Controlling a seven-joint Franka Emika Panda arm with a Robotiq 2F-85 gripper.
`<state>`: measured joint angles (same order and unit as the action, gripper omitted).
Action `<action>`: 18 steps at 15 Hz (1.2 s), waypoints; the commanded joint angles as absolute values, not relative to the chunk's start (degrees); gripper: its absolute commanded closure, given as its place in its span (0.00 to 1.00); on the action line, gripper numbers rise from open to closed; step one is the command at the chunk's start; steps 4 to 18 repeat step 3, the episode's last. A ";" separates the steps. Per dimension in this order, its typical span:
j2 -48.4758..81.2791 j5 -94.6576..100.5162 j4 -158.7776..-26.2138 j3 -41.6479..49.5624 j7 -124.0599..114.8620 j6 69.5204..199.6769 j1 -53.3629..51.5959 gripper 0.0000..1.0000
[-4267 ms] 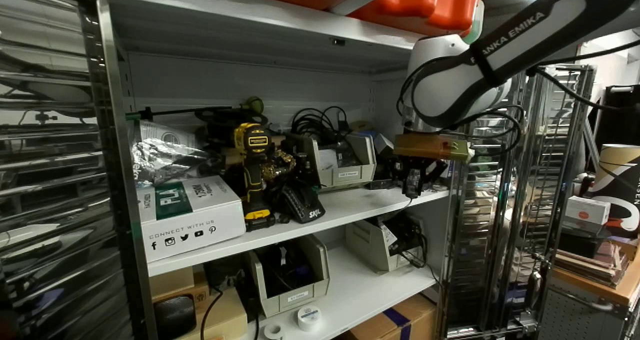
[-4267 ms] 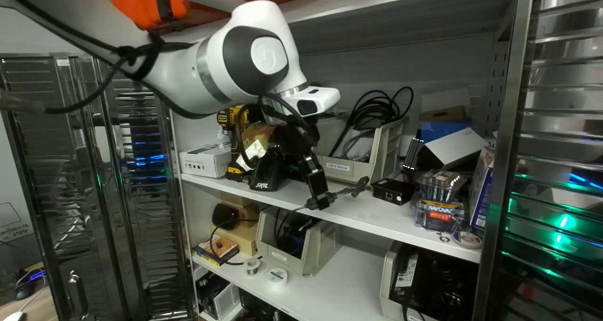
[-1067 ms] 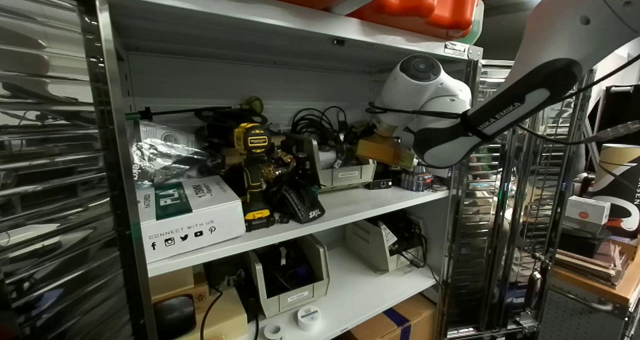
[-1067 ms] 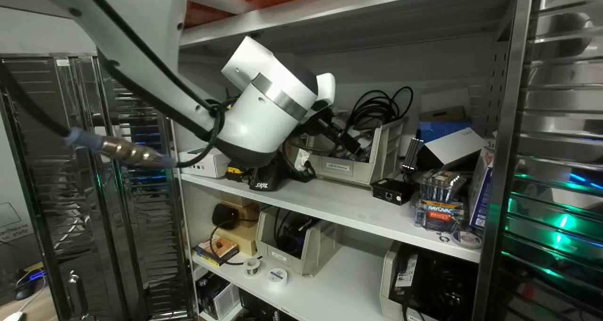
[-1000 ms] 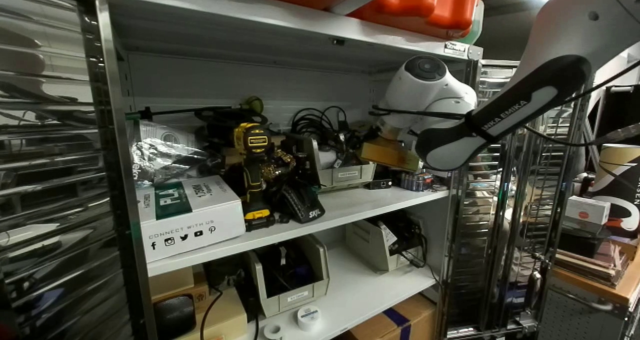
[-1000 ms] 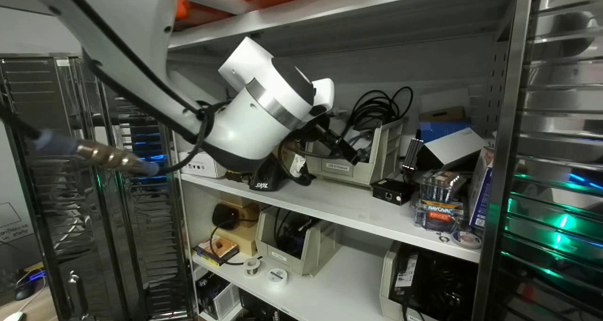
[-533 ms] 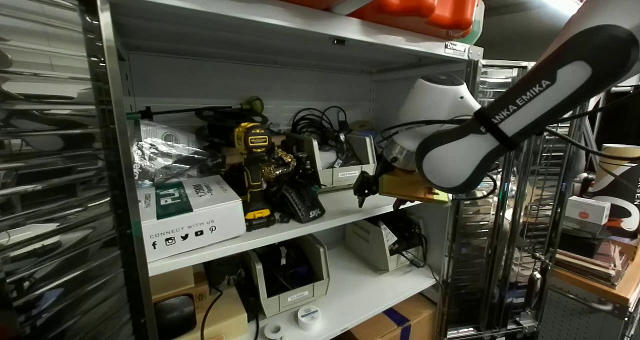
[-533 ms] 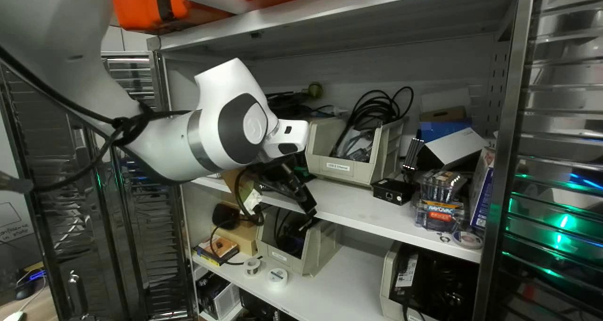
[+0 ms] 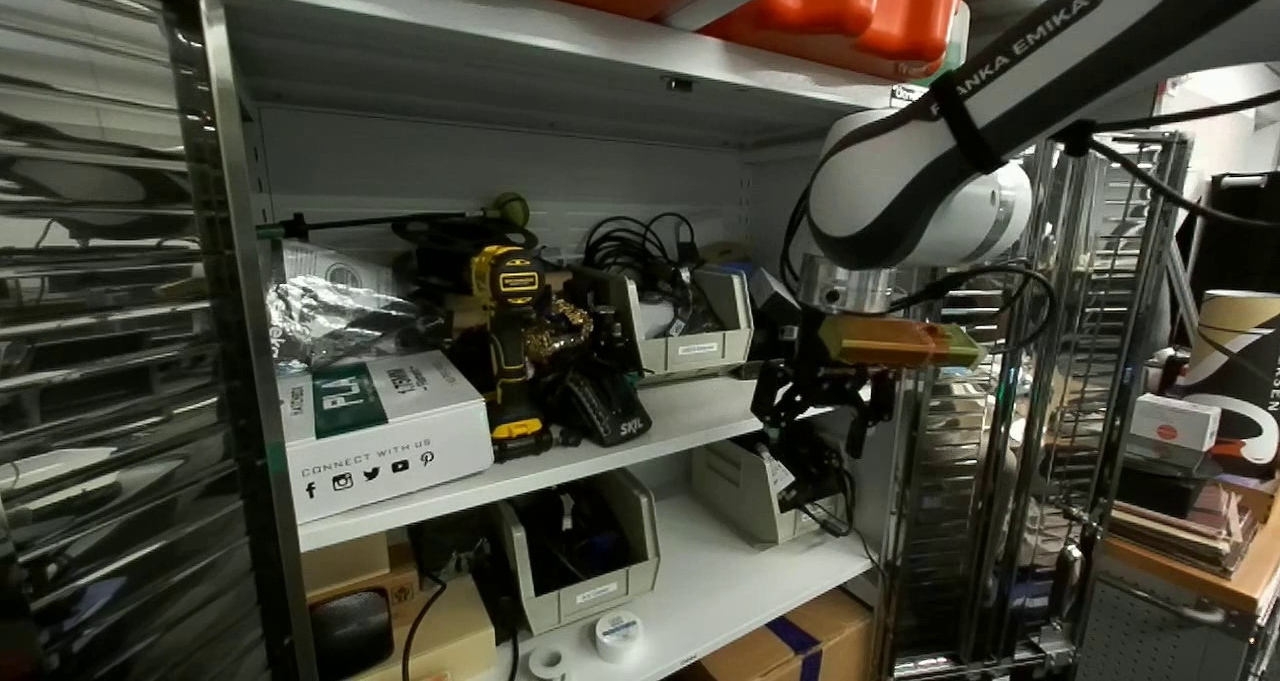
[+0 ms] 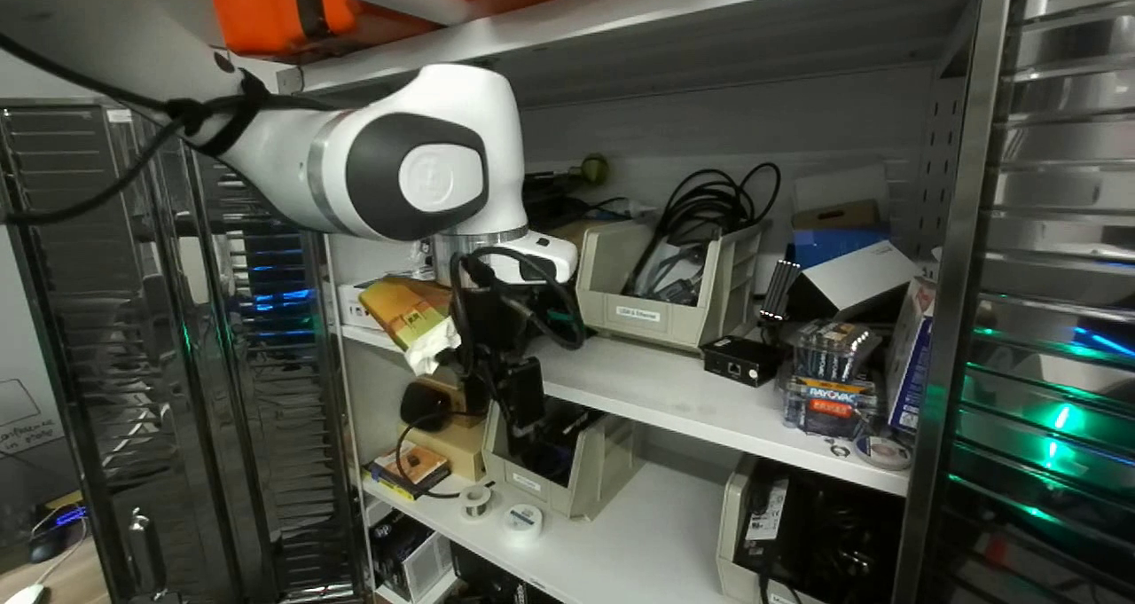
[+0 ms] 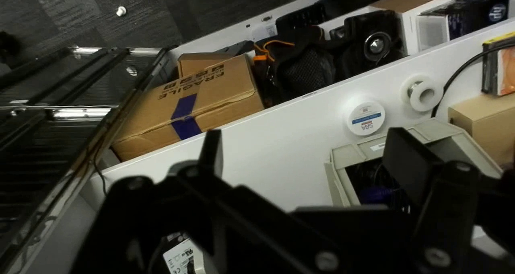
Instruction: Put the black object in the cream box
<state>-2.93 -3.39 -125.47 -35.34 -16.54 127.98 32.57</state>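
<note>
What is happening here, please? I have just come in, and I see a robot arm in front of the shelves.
A robot arm extends in front of white shelves. Its task is to put a black object in the cream box, seemingly the open one labelled "USB & Ethernet". At this moment the gripper hangs open and holds nothing. Black cables loop above the rim of that box; the black object may already lie among them, but I cannot single it out.
</note>
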 commanded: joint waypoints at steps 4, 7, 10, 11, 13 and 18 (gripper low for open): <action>-2.02 -2.61 -125.69 -19.43 -17.23 128.29 16.04 0.00; -2.02 -2.61 -125.69 -19.43 -17.23 128.29 16.04 0.00; -2.02 -2.61 -125.69 -19.43 -17.23 128.29 16.04 0.00; -2.02 -2.61 -125.69 -19.43 -17.23 128.29 16.04 0.00; -2.02 -2.61 -125.69 -19.43 -17.23 128.29 16.04 0.00; -2.02 -2.61 -125.69 -19.43 -17.23 128.29 16.04 0.00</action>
